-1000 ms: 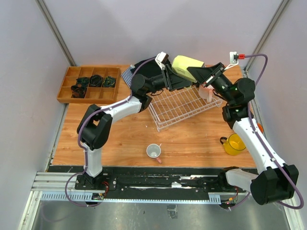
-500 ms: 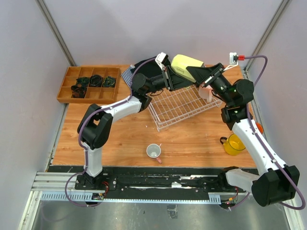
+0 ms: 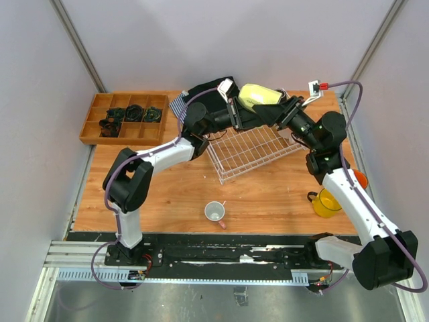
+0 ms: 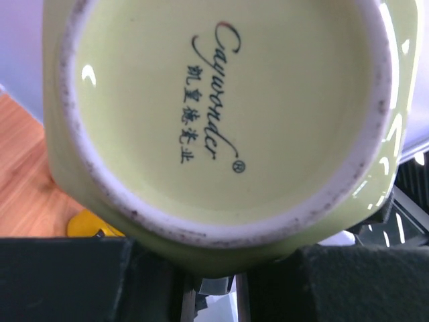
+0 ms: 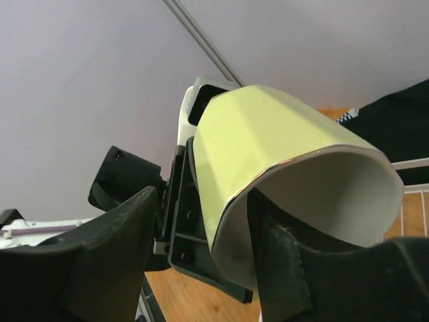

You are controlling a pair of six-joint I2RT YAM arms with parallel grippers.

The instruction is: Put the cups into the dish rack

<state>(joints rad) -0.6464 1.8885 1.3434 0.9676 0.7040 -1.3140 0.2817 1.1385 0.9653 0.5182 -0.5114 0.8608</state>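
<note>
A pale yellow-green cup (image 3: 258, 95) hangs on its side above the far edge of the white wire dish rack (image 3: 251, 151). My left gripper (image 3: 241, 107) is shut on its handle. The cup's base (image 4: 214, 100) fills the left wrist view, just beyond the two fingers of the left gripper (image 4: 214, 268). My right gripper (image 3: 278, 109) stands open at the cup's mouth. In the right wrist view one finger of the right gripper (image 5: 204, 201) is inside the cup (image 5: 268, 127) and the other is outside, apart from the wall.
A small pinkish cup (image 3: 214, 212) stands on the wooden table (image 3: 167, 181) near the front. A yellow cup (image 3: 327, 202) and an orange cup (image 3: 360, 178) sit at the right edge, beside my right arm. A brown compartment tray (image 3: 124, 117) lies far left, and a black cloth (image 3: 201, 94) behind the rack.
The left gripper has closed on the yellow-green cup's handle. The right gripper's jaws have since come apart off the rim. Both wrists and the cup have shifted slightly.
</note>
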